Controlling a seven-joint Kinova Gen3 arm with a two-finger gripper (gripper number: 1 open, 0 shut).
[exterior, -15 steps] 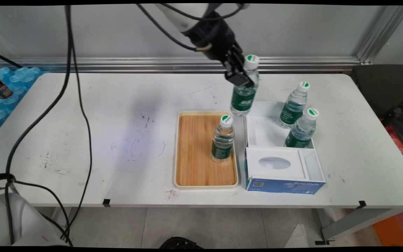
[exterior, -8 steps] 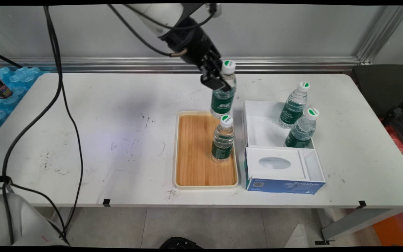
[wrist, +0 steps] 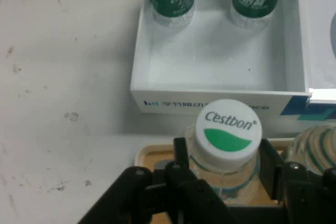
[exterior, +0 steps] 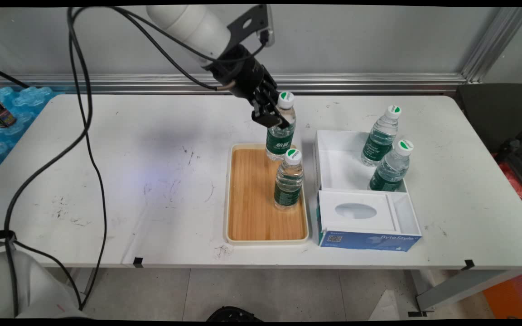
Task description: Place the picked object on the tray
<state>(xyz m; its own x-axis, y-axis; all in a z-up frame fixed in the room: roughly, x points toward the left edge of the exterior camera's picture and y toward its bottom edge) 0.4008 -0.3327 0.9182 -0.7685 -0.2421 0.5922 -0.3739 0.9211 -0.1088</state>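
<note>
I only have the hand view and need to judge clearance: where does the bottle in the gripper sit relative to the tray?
Observer: The gripper holds the held bottle upright over the far right part of the wooden tray.
Operator: Is its base down on the tray?
Observer: Cannot tell; in the main view the cap of the second bottle overlaps part of the base.
Operator: How does that second bottle stand?
Observer: Upright on the tray's right side, just nearer the table's near edge than the held one.
</note>
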